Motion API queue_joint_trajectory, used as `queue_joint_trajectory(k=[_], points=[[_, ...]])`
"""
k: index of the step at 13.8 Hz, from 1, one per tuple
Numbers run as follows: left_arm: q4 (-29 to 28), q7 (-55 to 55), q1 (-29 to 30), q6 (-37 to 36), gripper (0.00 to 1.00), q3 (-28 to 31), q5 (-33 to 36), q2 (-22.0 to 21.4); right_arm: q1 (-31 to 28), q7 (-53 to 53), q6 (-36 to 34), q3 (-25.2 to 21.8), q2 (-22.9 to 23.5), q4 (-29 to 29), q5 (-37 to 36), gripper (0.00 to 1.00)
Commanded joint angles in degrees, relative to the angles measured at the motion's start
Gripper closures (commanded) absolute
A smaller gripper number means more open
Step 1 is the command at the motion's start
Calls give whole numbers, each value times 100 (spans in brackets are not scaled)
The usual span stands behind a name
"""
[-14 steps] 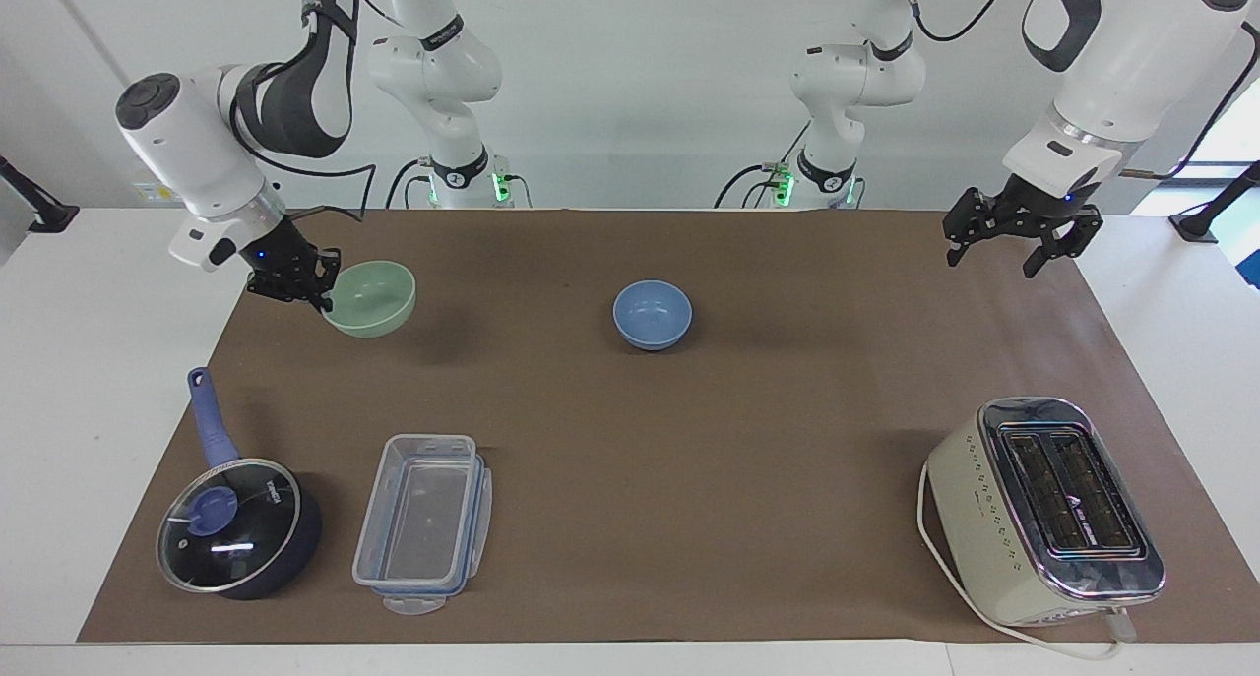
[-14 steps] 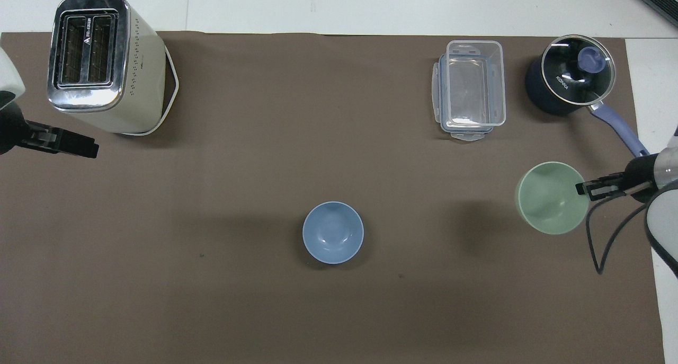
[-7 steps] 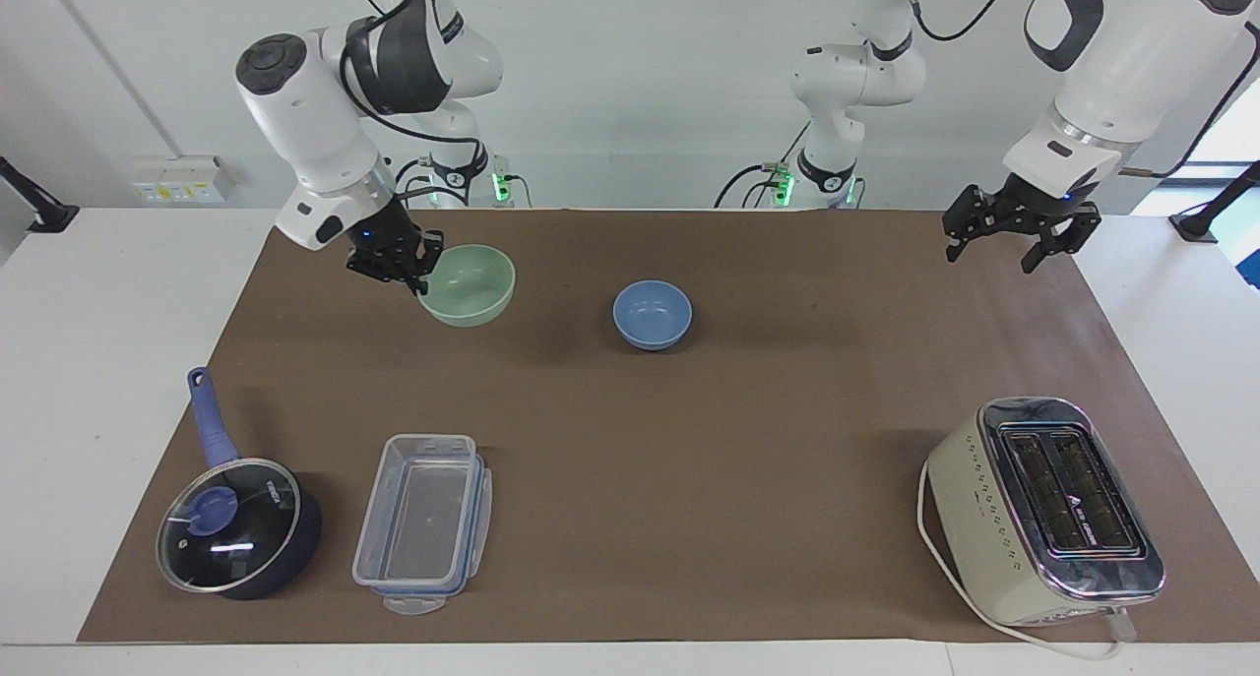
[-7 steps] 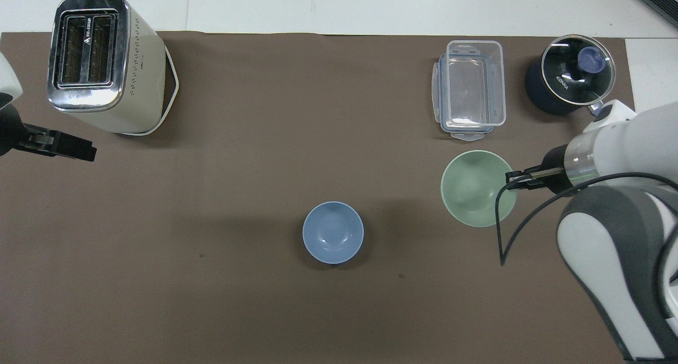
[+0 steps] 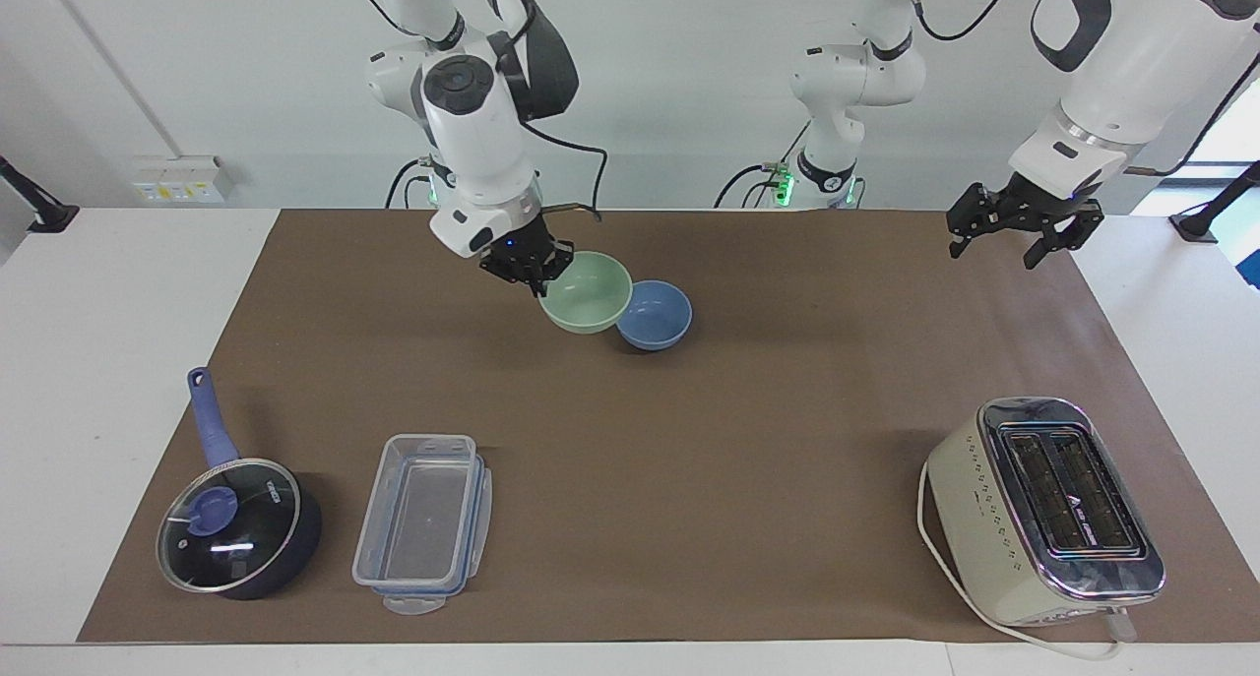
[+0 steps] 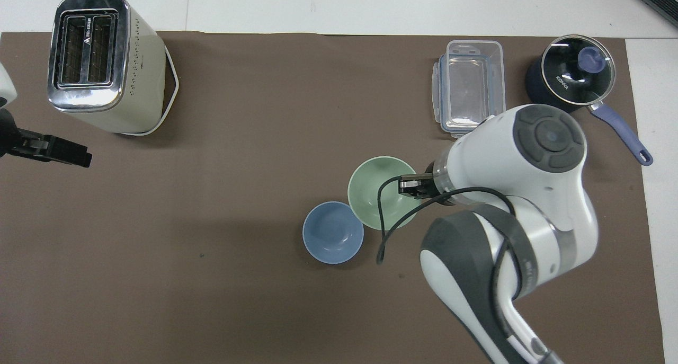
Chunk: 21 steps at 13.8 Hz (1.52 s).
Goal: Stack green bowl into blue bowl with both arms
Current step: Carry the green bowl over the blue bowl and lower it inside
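Observation:
My right gripper (image 5: pixel 536 268) is shut on the rim of the pale green bowl (image 5: pixel 588 292) and holds it in the air well above the mat. The bowl hangs close beside the blue bowl (image 5: pixel 658 317), toward the right arm's end, and overlaps its rim in the facing view. In the overhead view the green bowl (image 6: pixel 377 189) sits edge to edge with the blue bowl (image 6: pixel 332 239), with the right gripper (image 6: pixel 410 185) at its rim. My left gripper (image 5: pixel 1024 233) is open and empty, waiting in the air over the mat's edge at the left arm's end (image 6: pixel 53 149).
A cream toaster (image 5: pixel 1043 509) stands at the left arm's end, farther from the robots. A clear plastic container (image 5: pixel 423 523) and a dark blue lidded saucepan (image 5: pixel 236 523) stand at the right arm's end. Two slim arms (image 5: pixel 847 86) stand at the robots' edge.
My right arm has carried the green bowl from the right arm's end of the mat toward the middle, up to the blue bowl. The left gripper has hardly moved.

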Motion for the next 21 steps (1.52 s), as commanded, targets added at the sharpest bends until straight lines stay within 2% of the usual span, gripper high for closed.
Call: queue_joint_trajectory(k=[1,3,6,11,14,21], points=[[5,59,127,-110,0,-50,98,-76,75,169,45,19,89,99,84,100],[14,59,127,-110,0,-50,98,-76,197,326,106,115,115,11,93,100],[22,59,127,-101,0,-50,98,-76,470,564,747,124,150,-410,93,100],[31,59,127,-84,0,-50,98,-76,603,433,792,125,37,-858,276,100],[22,41,127,-84,0,-50,98,-76,620,256,1133,125,-96,-1245,435,100],[22,33,127,-75,0,-50,98,-76,893,248,1565,125,-26,-1466,620,100]])
